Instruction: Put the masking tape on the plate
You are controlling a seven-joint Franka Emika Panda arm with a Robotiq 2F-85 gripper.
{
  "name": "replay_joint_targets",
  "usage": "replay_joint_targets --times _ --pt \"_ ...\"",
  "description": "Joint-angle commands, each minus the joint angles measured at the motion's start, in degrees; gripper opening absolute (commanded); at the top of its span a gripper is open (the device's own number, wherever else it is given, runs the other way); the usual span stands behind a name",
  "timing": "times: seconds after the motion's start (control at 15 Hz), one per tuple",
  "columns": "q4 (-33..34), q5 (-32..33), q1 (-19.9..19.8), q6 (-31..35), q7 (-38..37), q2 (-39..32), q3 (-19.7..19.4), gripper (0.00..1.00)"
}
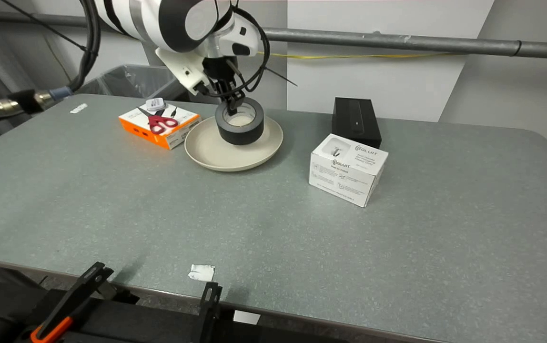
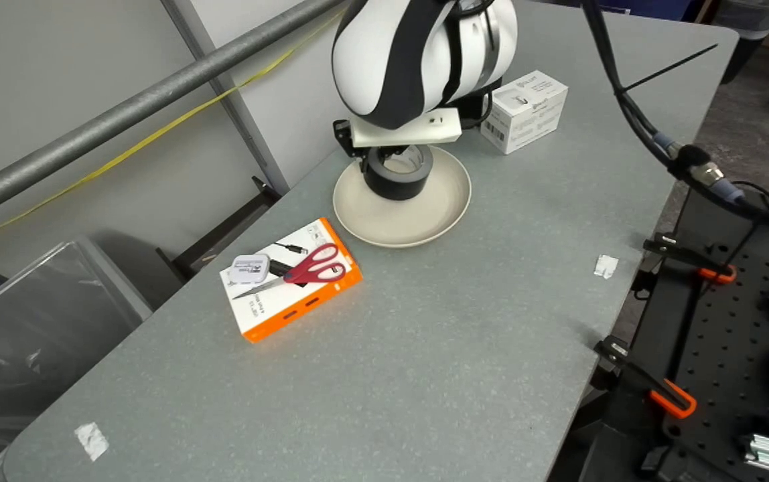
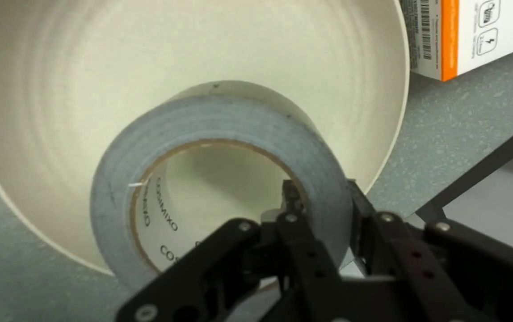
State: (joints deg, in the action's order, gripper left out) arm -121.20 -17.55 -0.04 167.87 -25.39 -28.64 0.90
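While a cable connector (image 1: 25,101) crossed the far left of an exterior view, a white scrap (image 1: 78,108) lay on the grey desk (image 1: 126,205), and a plastic-lined grey bin (image 1: 128,82) stood beyond the desk's far edge. Next along, a white-and-orange product box (image 1: 142,133) lay flat, bearing red-handled scissors (image 1: 154,120) and a small white item (image 1: 155,104) whose label was too small to read. A second scrap (image 1: 202,272) lay near the desk's front edge.

Just beside the product box came the round cream plate (image 1: 207,151) with its raised rim. The black-and-white robot arm (image 1: 180,28) hung over it, and the gripper (image 3: 322,190) pinched the wall of the masking tape (image 1: 240,137): the wrist view showed one finger inside the hollow core and the other against the outer side. The masking tape was over the plate in both exterior views, its ring tilted against the plate's plane; whether its lower edge touched the plate could not be told. Dark lettering ran round the pale inside of the core.

Near the plate, to its right, a white carton (image 1: 340,176) lettered GLUIT sat on the desk, with a black rectangular box (image 1: 353,118) standing behind it, partly hidden by the carton. Behind the desk, a grey metal pipe (image 1: 378,39) ran on to the right edge of that view.
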Motion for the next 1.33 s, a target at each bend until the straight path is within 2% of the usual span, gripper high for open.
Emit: replay_joint_targets --times 0.0,0.33,0.4,0.53,0.87,0.93,1.27 --pt "7.43 -1.88 -0.42 -1.08 1.07 -6.36 1.08 0.06" --pt "9.02 -1.85 -0.33 -1.73 1.07 -8.34 1.13 0.06" --pt "8.99 -2.21 -0.8 -1.79 1.5 -8.14 1.77 0.51" --pt "8.94 -2.28 -0.84 -1.67 1.67 -8.07 2.13 0.58" --pt "8.72 -2.45 -0.95 -1.57 1.86 -7.94 2.95 0.96" --pt "8.72 -2.48 -0.99 -1.64 1.86 -7.93 3.04 1.0" --pt "8.59 -2.8 -2.46 -3.85 3.34 -7.29 4.52 1.0"
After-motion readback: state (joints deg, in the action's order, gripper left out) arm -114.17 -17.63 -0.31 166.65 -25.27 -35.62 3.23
